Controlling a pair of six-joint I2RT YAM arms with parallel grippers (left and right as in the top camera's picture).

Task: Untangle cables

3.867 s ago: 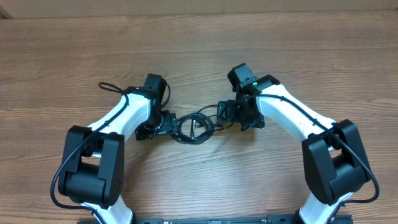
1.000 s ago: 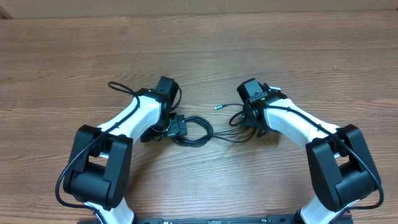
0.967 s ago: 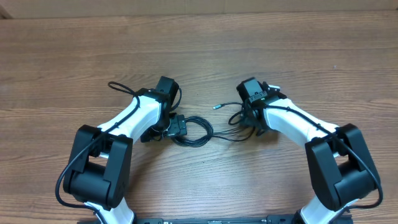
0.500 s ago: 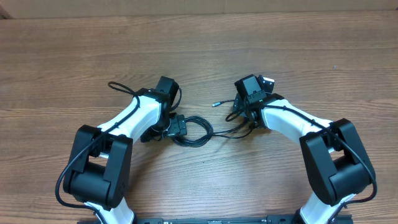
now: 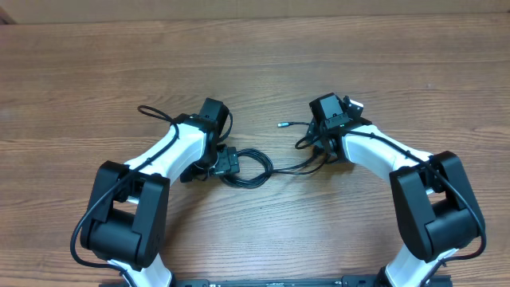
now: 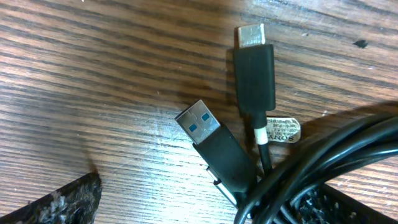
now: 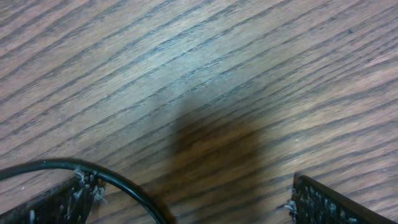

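Wooden counter (image 5: 255,56) is carrying everything. Left end effector (image 5: 226,163) is sitting spread wide, gripping nothing, right over the cables (image 5: 253,169), which are lying looped mid-counter between both arms. Right end effector (image 5: 320,151) is gaping too, one strand running under it. Two plugs, USB-A plug (image 6: 205,127) and slimmer plug (image 6: 252,37), are lying side by side.

We view the table (image 5: 255,48), the left arm (image 5: 171,147) and the right arm (image 5: 374,147) from straight overhead. Each wrist camera faces down, very near the wood, its own fingertips (image 6: 56,202) at the lower edge. All three views share the cables (image 5: 271,167) lying between the arms.
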